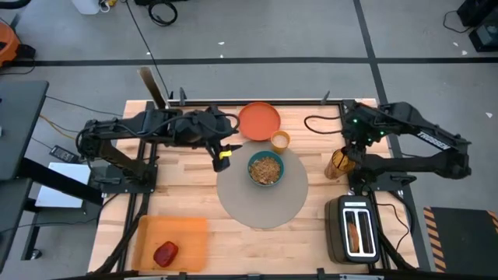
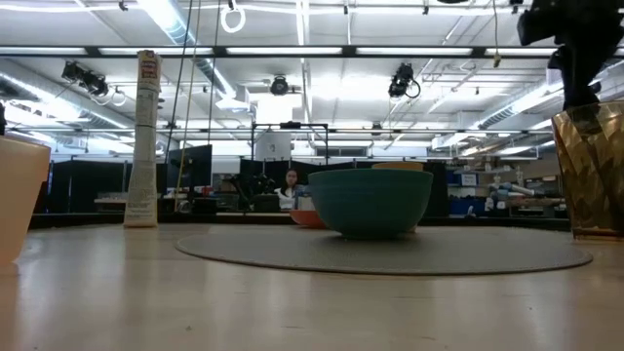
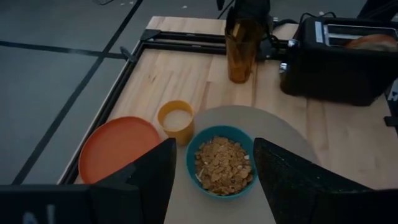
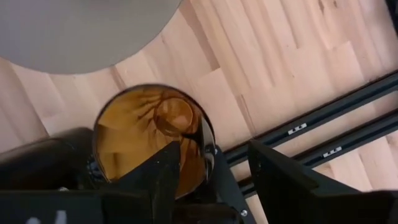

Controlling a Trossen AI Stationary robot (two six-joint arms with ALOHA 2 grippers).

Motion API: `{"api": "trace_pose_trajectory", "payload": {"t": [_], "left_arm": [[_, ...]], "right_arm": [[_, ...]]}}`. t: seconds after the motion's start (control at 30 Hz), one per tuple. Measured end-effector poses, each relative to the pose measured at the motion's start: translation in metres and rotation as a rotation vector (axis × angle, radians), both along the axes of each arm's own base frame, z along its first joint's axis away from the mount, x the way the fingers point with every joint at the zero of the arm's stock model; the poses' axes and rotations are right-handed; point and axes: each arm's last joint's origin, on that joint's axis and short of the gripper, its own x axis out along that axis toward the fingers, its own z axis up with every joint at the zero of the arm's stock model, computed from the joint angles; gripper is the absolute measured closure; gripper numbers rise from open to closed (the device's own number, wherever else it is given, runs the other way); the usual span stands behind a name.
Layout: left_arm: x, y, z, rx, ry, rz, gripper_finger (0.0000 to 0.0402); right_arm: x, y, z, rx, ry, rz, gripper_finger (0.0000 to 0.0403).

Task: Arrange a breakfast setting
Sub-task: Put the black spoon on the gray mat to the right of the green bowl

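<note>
A teal bowl (image 1: 266, 168) of cereal stands on the far part of the round grey mat (image 1: 261, 204). Beyond it are the small yellow cup (image 1: 280, 141) and the orange plate (image 1: 258, 120). My left gripper (image 3: 213, 144) hovers open to the left of the bowl, with nothing between its fingers. A metal spoon (image 4: 175, 116) stands in a tall amber glass (image 1: 338, 163) right of the mat, its handle (image 4: 203, 140) leaning on the rim. My right gripper (image 4: 213, 149) points down over that glass, open. The red apple (image 1: 165, 253) lies on an orange board. Toast (image 1: 355, 233) sits in the toaster. My right gripper comes from above, with one finger (image 4: 163, 180) over the glass's mouth and the other (image 4: 280, 180) outside the rim. The spoon's handle and the rim (image 4: 213, 144) stand in the gap. Whether either finger touches them, I cannot tell.
The black-and-silver toaster (image 1: 354, 225) stands at the near right corner, close to the glass. The orange board (image 1: 173, 237) fills the near left. A tall cereal box (image 2: 146, 136) stands at the far left edge. Bare wood shows near the front, between board and toaster.
</note>
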Motion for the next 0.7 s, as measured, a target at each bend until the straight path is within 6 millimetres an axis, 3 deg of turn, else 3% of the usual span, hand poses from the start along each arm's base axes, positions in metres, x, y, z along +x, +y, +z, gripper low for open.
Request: {"api": "trace_pose_trajectory", "payload": {"t": [0.3,0.7], "left_arm": [[0.002,0.001,0.003,0.008,-0.033,-0.002,0.018],[0.005,0.001,0.008,0.015,-0.087,-0.009,0.018]], "right_arm": [[0.0,0.0,-0.02,0.029,0.069,0.033,0.025],[0.0,0.0,-0.014,0.033,0.042,0.012,0.0369]]}}
